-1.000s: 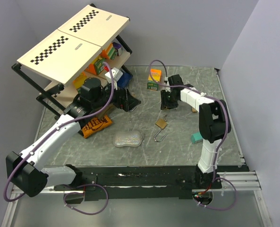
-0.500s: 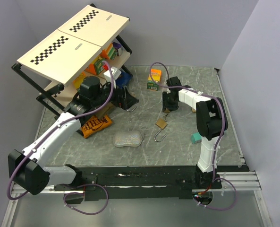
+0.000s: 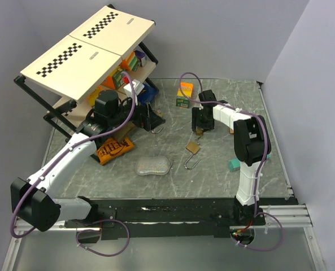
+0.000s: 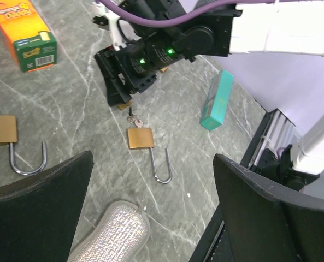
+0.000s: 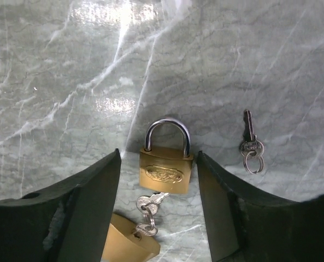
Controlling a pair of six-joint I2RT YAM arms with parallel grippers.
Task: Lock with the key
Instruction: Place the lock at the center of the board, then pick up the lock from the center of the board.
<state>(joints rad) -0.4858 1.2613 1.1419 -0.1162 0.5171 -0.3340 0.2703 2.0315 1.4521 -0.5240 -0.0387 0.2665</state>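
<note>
Three brass locks lie on the grey marbled table (image 3: 229,96): a shut padlock (image 5: 166,172) between parted jaws of the right gripper (image 5: 159,154), an open padlock (image 4: 140,137) with key (image 4: 133,121), a second open padlock (image 4: 0,129). The left gripper (image 4: 152,157) is wide, empty. Pale walls (image 3: 240,34) around

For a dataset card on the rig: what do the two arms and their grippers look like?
Left arm and right arm: white link shells, black joint housings, a purple cable along each. Left gripper and right gripper: broad black wedge-shaped fingers.
</note>
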